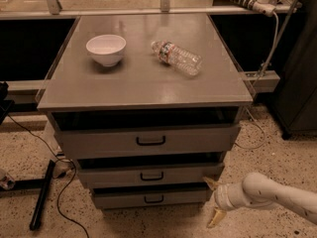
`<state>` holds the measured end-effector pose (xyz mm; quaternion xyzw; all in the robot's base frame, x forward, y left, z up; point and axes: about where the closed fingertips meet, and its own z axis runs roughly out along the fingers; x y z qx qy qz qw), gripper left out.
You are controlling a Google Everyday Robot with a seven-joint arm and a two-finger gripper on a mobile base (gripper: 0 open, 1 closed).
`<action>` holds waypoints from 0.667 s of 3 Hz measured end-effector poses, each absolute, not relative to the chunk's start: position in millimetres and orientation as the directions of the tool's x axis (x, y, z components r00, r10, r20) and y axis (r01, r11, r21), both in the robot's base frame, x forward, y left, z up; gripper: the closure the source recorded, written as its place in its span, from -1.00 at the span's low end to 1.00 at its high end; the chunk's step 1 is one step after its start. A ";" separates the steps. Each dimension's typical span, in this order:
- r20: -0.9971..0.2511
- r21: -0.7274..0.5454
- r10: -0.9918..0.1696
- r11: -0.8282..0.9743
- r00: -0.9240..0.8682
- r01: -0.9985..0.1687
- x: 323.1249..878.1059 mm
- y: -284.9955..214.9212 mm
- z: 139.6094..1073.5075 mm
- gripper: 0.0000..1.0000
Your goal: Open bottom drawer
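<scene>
The grey cabinet has three drawers. The bottom drawer (148, 198) is the lowest and narrowest, with a small black loop handle (154, 199) at its centre. It sits set back under the middle drawer (148, 175). My gripper (213, 201) is at the lower right, just off the bottom drawer's right end, well right of the handle. Its two yellowish fingers (216, 217) are spread apart and hold nothing. The white arm (272, 195) comes in from the right edge.
On the cabinet top (143, 83) stand a white bowl (106, 49) and a plastic bottle (177, 57) lying on its side. The top drawer (148, 140) juts out furthest. A black bar (42, 195) and cables lie on the speckled floor at left.
</scene>
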<state>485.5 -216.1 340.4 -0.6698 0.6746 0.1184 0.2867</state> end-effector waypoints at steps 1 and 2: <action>-0.531 -0.218 -0.846 0.097 0.035 -0.971 496.9 -215.9 308.7 -1.00; -0.526 -0.240 -0.849 0.094 0.048 -0.966 499.4 -213.1 287.2 -1.00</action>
